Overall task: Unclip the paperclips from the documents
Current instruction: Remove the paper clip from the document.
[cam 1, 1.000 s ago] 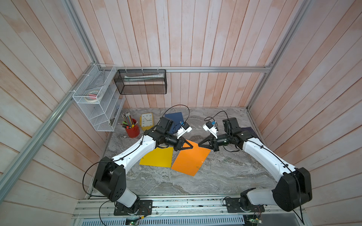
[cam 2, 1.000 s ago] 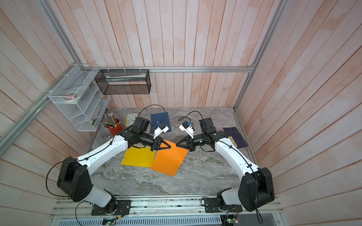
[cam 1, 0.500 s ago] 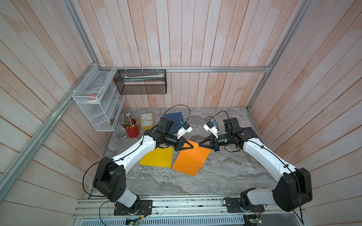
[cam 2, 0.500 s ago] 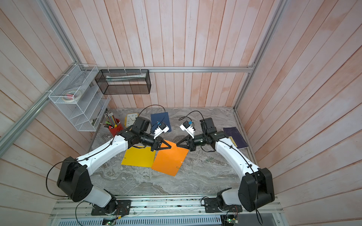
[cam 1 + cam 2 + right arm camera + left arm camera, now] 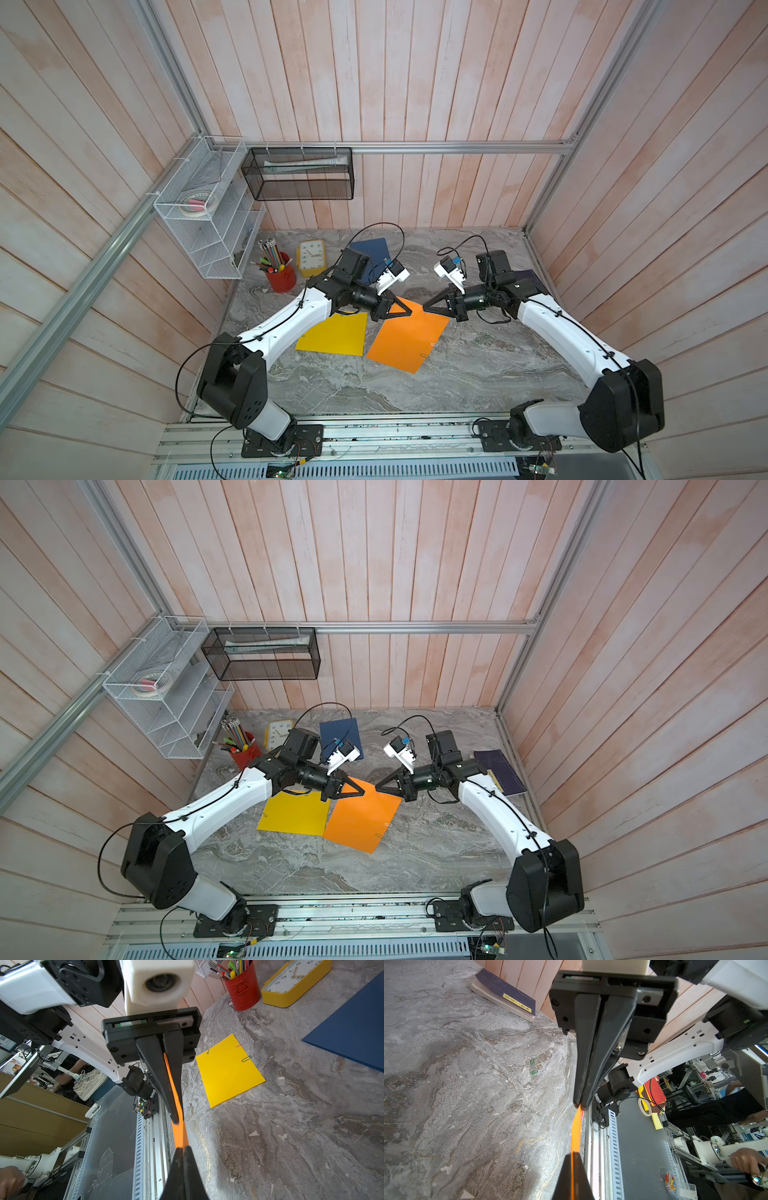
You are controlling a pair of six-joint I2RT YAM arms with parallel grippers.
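Nothing moved; jaws hide orange document (image 5: 405,340) edge.

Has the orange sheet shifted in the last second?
No. The orange document is held in the same spot above the table, its back edge pinched by the left pincer and the right pincer.

Grey marbled stone desk (image 5: 478,374): yellow paper sheet (image 5: 332,338), orange sheet (image 5: 405,340) held up in the air; dark blue sheet (image 5: 374,249), yellow clock (image 5: 311,257), red tin pencil cup (image 5: 282,276) behind; purple book (image 5: 500,771) by right wall; loose green, silver paperclips (image 5: 533,1072).
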